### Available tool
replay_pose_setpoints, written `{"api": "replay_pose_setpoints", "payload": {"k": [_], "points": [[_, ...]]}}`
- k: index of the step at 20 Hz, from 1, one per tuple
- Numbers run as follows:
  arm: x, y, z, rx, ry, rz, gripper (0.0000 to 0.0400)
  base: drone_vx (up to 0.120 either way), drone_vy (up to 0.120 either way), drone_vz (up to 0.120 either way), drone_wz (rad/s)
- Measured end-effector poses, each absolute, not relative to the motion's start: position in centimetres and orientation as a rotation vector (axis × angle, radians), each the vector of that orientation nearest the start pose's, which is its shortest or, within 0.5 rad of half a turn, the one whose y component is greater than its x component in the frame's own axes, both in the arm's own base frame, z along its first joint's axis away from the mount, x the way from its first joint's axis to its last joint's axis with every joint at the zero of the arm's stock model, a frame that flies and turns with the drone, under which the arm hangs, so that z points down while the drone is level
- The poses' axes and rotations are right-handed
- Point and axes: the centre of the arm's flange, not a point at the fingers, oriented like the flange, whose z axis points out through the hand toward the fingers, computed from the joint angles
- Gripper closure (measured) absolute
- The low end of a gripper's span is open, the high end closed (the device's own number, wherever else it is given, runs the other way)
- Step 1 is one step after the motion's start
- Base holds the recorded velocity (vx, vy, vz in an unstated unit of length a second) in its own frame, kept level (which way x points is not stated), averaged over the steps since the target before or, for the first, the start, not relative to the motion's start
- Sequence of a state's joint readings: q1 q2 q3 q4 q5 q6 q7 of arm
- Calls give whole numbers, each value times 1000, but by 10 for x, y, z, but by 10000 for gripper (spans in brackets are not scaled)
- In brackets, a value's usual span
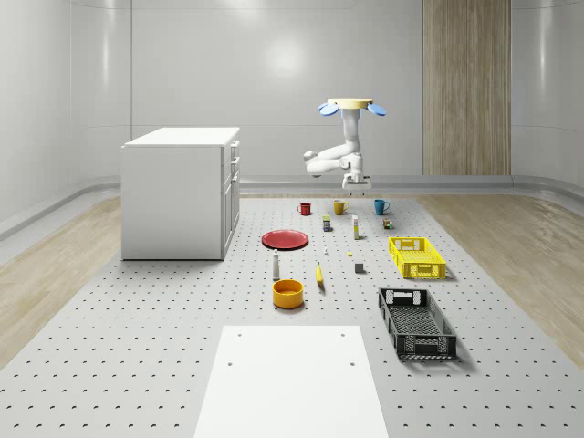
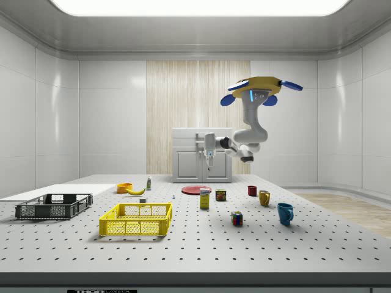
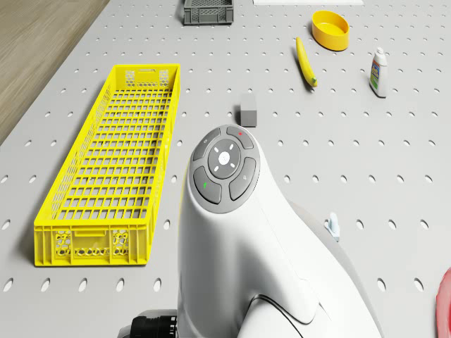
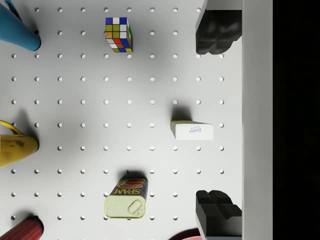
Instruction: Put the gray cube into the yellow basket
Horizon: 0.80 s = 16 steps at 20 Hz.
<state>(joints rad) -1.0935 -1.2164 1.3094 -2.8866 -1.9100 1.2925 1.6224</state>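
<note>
The drone (image 1: 351, 105) is hovering high over the counter's (image 1: 164, 347) far end, its pincer (image 4: 216, 122) gaping wide and empty. It is only approaching: the gray cube (image 3: 248, 110) is lying just beside the yellow basket (image 3: 113, 169), so next comes descending onto it

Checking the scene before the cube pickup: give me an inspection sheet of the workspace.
Surface: gray perforated table with a white sheet at its near end.
Job's things: gray cube on the table beside the yellow basket, not touching it; the basket holds nothing.
Clutter: black basket, banana, orange bowl, red plate, three mugs, puzzle cube, Spam can, box, bottle.
Gripper: gripper open, high above the box; drone hovers over the mugs' end.
Cables: nothing seen.
Surroundings: white cabinet, wood floor, pale walls.
</note>
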Motion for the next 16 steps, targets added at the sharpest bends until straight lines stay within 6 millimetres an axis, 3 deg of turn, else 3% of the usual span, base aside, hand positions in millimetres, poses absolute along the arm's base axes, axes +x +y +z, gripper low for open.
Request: {"api": "replay_pose_setpoints", "payload": {"k": [8,16], "points": [[307,0,491,1,-2,785,0,120,-75,0,0],[307,0,491,1,-2,785,0,120,0,-120,0]]}}
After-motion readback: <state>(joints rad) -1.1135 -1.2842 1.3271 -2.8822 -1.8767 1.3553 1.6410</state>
